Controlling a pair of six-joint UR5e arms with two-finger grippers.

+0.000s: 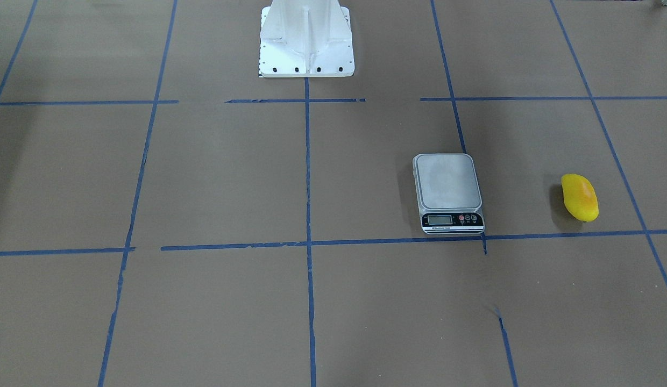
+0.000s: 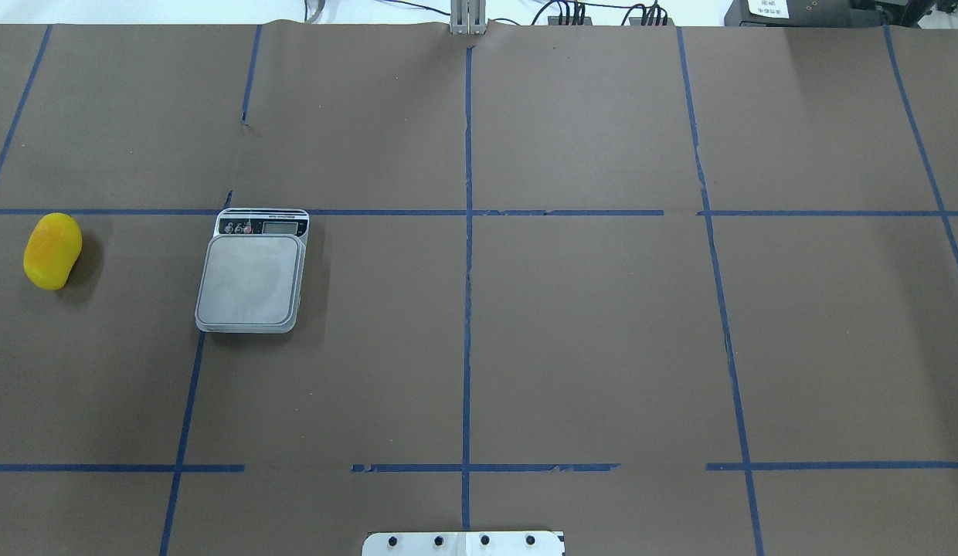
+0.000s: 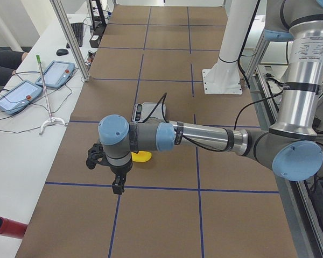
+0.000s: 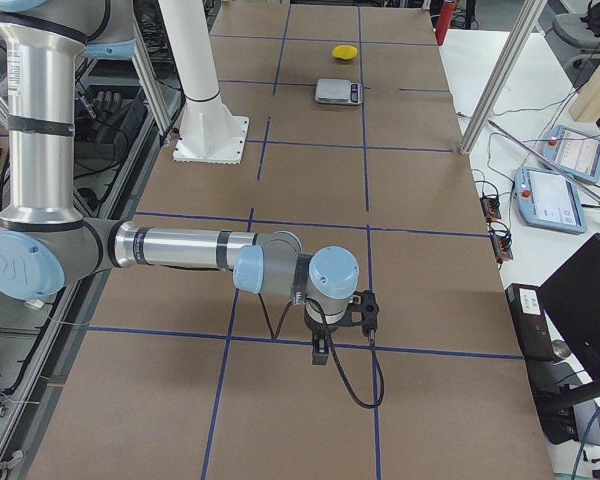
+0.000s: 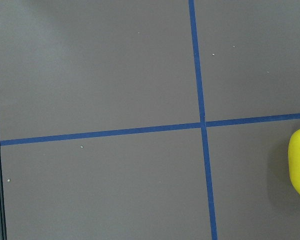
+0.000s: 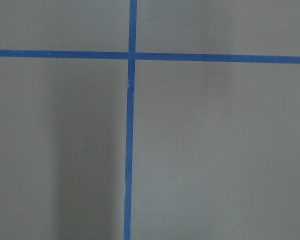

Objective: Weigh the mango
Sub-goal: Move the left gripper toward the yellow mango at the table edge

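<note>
A digital kitchen scale (image 2: 251, 278) sits on the brown desk (image 2: 587, 347), which is gridded with blue tape (image 2: 467, 309). Well to its left lies the mango (image 2: 52, 251), glossy yellow with an orange blush. The left gripper (image 3: 117, 186) hangs near it. I cannot tell how its jaws stand, nor those of the right gripper (image 4: 320, 354).

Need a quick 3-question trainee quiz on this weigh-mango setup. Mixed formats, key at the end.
1. True or false: the mango already lies on the scale.
2. Relative to the robot's base, the scale's display end points: A toward it; B away from it; C sideways at the mango.
3. Fill in: the mango's edge shows in the ____ wrist-mounted view.

Key: 1 false, it lies on the table apart from the scale; 2 B; 3 left.
</note>
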